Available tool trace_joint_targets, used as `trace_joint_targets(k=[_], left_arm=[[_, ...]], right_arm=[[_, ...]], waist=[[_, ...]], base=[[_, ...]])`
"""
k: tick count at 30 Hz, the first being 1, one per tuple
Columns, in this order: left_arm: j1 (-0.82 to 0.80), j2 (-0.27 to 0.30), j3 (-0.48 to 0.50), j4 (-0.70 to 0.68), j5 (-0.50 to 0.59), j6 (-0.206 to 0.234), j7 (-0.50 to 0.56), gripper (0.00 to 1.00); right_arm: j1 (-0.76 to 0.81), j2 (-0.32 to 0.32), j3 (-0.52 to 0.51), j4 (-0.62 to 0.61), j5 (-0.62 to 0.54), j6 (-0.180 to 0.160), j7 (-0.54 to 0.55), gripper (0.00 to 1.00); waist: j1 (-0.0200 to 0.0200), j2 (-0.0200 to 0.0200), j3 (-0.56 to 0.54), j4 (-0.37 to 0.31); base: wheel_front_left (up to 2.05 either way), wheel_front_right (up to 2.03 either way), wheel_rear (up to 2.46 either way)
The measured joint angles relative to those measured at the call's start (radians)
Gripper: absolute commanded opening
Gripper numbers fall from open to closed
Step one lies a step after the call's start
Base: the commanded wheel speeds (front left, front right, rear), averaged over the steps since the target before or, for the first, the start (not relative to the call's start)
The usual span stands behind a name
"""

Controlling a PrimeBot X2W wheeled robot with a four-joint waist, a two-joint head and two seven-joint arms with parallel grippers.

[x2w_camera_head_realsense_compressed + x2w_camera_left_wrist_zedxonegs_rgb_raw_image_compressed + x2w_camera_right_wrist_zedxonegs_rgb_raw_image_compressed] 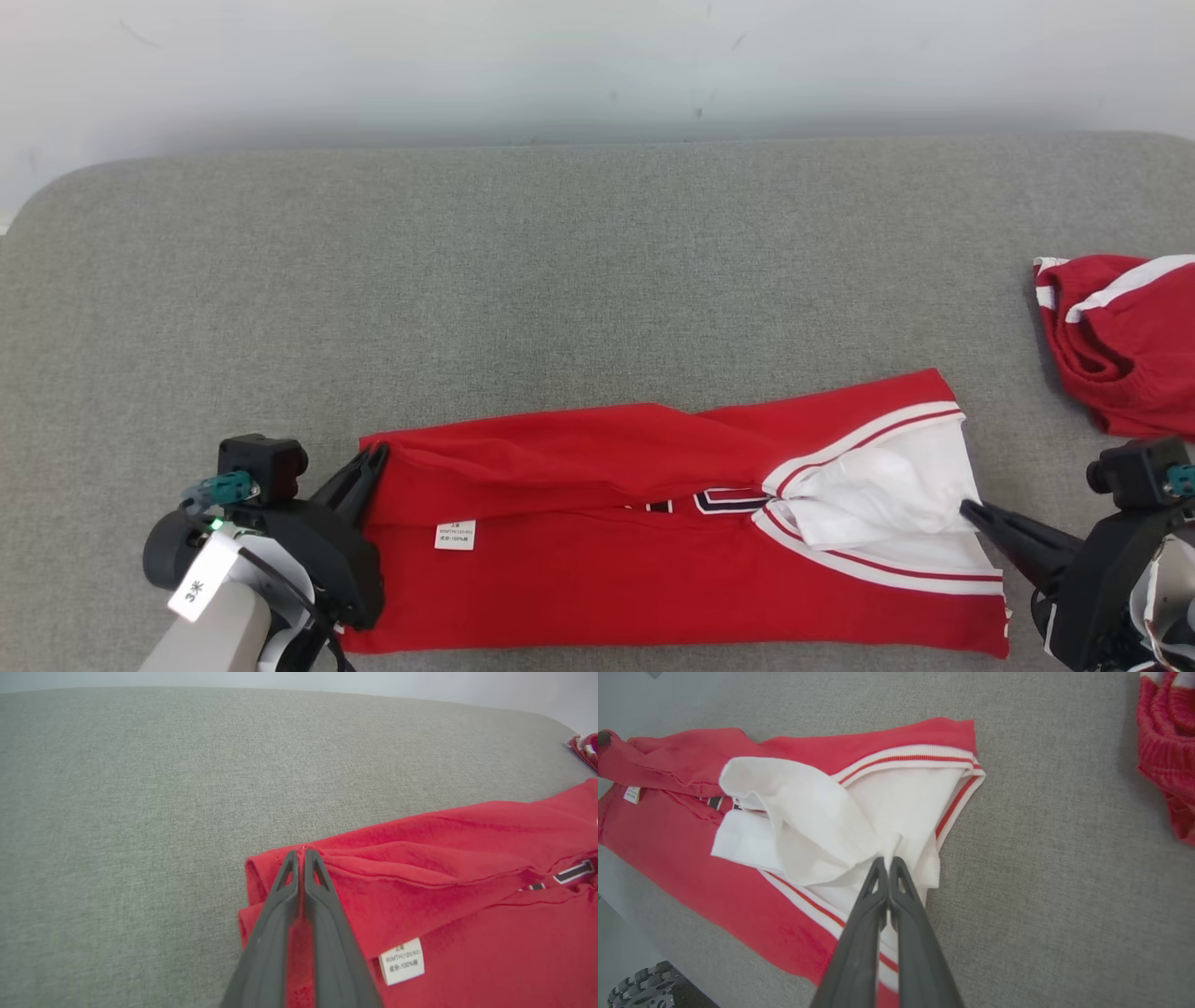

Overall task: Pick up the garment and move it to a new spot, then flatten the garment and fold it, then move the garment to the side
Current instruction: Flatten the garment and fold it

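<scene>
The red garment point(597, 579) lies along the surface's point(560, 280) near edge. Left gripper point(377, 454) and right gripper point(967, 509) have jaws clamped on its 2 ends; open both and let go of the ends.

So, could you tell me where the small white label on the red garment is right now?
In the head view the white label lies on the left part of the red garment, just right of the left gripper pinching that end.

Left gripper point(301, 853) and right gripper point(888, 859) seem pinched closed.
</scene>
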Motion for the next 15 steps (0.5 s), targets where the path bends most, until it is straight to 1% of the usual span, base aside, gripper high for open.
trace_joint_targets(k=[2, 3, 4, 6, 7, 8, 9, 10, 12, 15], left_arm=[[0.000, -0.003, -0.002, -0.003, 0.000, 0.000, 0.002, 0.01], [0.000, -0.003, -0.004, -0.003, -0.001, 0.000, 0.004, 0.05], [0.001, -0.003, -0.006, -0.004, -0.001, 0.000, 0.010, 0.15], [0.002, -0.002, -0.013, -0.004, -0.001, 0.000, 0.015, 0.15], [0.004, -0.002, -0.014, -0.003, -0.001, 0.000, 0.019, 0.24], [0.012, -0.002, -0.014, -0.004, -0.001, 0.000, 0.020, 0.33], [0.023, -0.002, -0.014, -0.005, -0.001, 0.000, 0.019, 0.56], [0.035, -0.002, -0.011, -0.008, -0.001, 0.002, 0.018, 1.00], [0.054, -0.001, -0.007, -0.015, -0.001, 0.007, 0.017, 1.00], [0.088, -0.001, 0.005, -0.046, -0.003, 0.028, -0.006, 1.00]], right_arm=[[-0.002, -0.002, 0.013, 0.008, -0.012, 0.000, 0.008, 0.00], [-0.004, -0.001, 0.020, 0.015, -0.020, 0.000, 0.015, 0.16], [-0.004, -0.001, 0.025, 0.018, -0.027, 0.000, 0.016, 0.18], [-0.005, 0.000, 0.030, 0.032, -0.027, 0.000, 0.022, 0.18], [-0.005, 0.002, 0.032, 0.036, -0.027, 0.000, 0.024, 0.32], [-0.005, 0.004, 0.032, 0.039, -0.025, 0.000, 0.023, 0.49], [-0.005, 0.008, 0.031, 0.040, -0.019, 0.000, 0.023, 1.00], [-0.004, 0.013, 0.029, 0.039, -0.008, 0.000, 0.021, 1.00], [-0.003, 0.016, 0.022, 0.037, 0.018, 0.000, 0.013, 1.00], [0.007, 0.016, 0.000, 0.030, 0.063, 0.000, -0.014, 1.00]], waist=[[0.0000, 0.0000, -0.001, 0.001], [0.0001, 0.0001, -0.003, 0.001], [0.0000, 0.0000, -0.005, 0.002], [0.0000, 0.0000, -0.009, 0.003], [0.0000, 0.0000, -0.013, 0.003], [0.0001, 0.0001, -0.016, 0.004], [0.0000, 0.0001, -0.020, 0.004], [0.0000, 0.0000, -0.024, 0.004], [0.0000, 0.0000, -0.032, 0.004], [-0.0001, 0.0000, -0.051, 0.004]], base=[[0.00, 0.00, 0.00], [0.00, 0.00, 0.00], [0.00, 0.00, 0.00], [0.00, 0.00, 0.00], [0.00, 0.00, 0.00], [0.00, 0.00, 0.00], [0.00, 0.00, 0.00], [0.00, 0.00, 0.00], [0.00, 0.00, 0.00], [0.00, 0.00, 0.00]])
